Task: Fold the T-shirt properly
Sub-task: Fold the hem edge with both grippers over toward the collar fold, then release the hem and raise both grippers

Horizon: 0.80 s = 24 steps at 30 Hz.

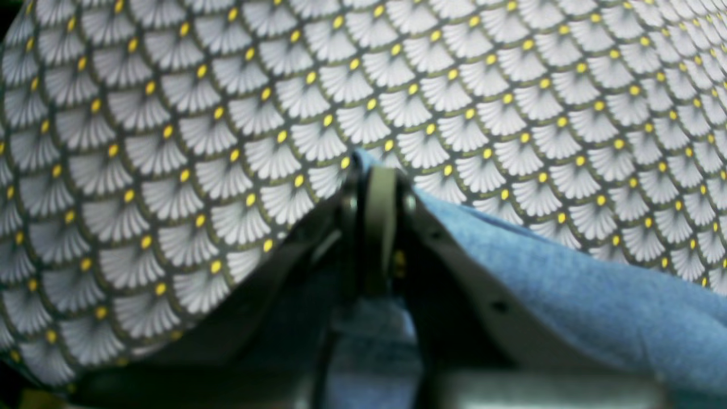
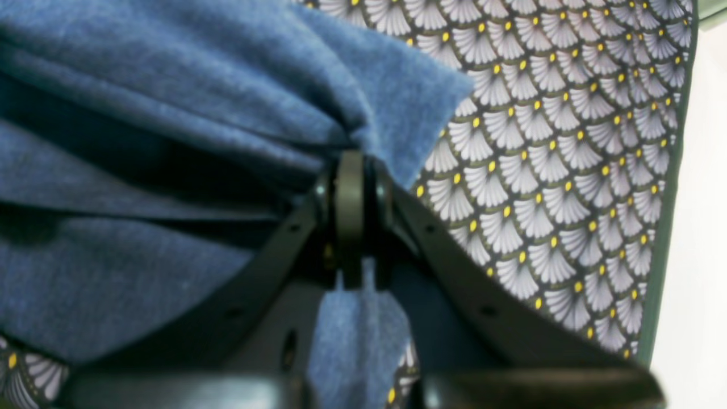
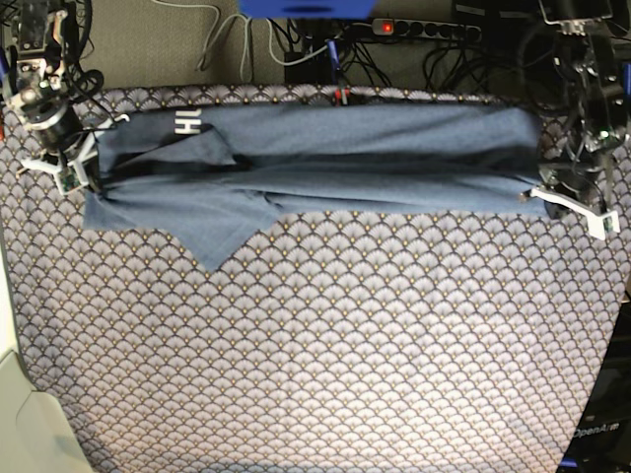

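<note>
Right, both arms are on the cloth at once. The T-shirt (image 3: 315, 163) lies stretched in a long band across the far part of the table, on the scallop-patterned table covering (image 3: 325, 335), folded over lengthways with creases running side to side. A bit of white lettering (image 3: 184, 123) peeks out near its end on the base view's left, and a sleeve (image 3: 222, 236) hangs down toward the camera as a pointed flap.

The left gripper (image 1: 372, 170) sits at the shirt's end on the base view's right, jaws pinched tight on a thin edge of the blue fabric, which trails away to one side over the patterned cover. The right gripper (image 2: 352, 170), at the opposite end, is clamped just as tightly on a thick bunch of gathered folds; a strip of cloth even pokes through below its fingers (image 2: 349, 193). Beyond the table's far edge, a power strip (image 3: 424, 30) and cables (image 3: 246, 44) lie on the floor.
</note>
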Each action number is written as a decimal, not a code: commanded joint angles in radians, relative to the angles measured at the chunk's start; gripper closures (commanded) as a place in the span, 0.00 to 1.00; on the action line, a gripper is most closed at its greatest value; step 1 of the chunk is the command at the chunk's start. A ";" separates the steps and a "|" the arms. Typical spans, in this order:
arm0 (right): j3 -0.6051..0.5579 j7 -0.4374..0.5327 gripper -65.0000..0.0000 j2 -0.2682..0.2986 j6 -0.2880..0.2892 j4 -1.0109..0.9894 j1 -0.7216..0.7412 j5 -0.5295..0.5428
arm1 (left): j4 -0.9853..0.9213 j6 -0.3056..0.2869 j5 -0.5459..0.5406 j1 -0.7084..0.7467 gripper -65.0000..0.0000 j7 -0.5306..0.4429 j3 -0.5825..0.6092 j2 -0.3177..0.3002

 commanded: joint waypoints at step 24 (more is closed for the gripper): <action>0.007 0.016 1.00 0.017 -0.013 0.012 -0.015 0.002 | 0.011 -0.152 0.001 0.120 0.77 -0.009 -0.006 -0.011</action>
